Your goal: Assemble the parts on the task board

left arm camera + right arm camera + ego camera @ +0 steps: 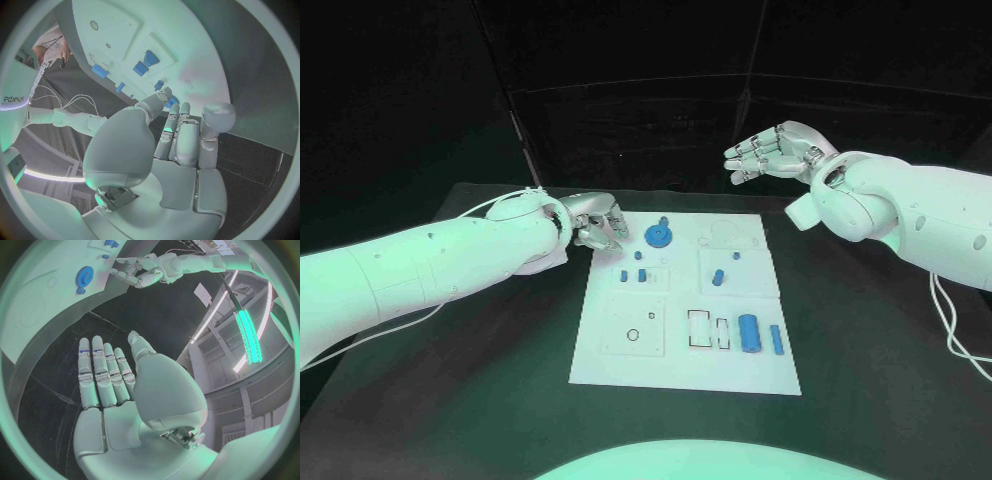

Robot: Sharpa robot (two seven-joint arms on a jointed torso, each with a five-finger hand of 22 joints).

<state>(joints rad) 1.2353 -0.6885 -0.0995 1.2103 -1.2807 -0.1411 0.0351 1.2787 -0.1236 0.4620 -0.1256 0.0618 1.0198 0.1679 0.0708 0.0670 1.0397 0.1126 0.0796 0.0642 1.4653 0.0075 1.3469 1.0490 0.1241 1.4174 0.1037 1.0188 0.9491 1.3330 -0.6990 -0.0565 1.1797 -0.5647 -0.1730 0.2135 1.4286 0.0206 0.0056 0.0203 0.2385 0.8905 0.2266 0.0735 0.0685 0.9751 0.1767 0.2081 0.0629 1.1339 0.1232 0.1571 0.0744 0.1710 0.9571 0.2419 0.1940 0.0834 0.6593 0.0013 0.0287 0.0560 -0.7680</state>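
Left hand (596,226) low at far-left corner of white rectangular task board (625,365), fingers curled, grip unclear; right hand (772,152) raised beyond board, fingers apart, empty; small blue plastic parts (750,333) scattered on board; risk: sweeping round blue gear (658,236) aside.

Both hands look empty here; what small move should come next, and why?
Probably lower the right hand toward the board's far right corner. The left hand hovers at the task board's far left corner holding nothing, while the right hand is raised well off the board.
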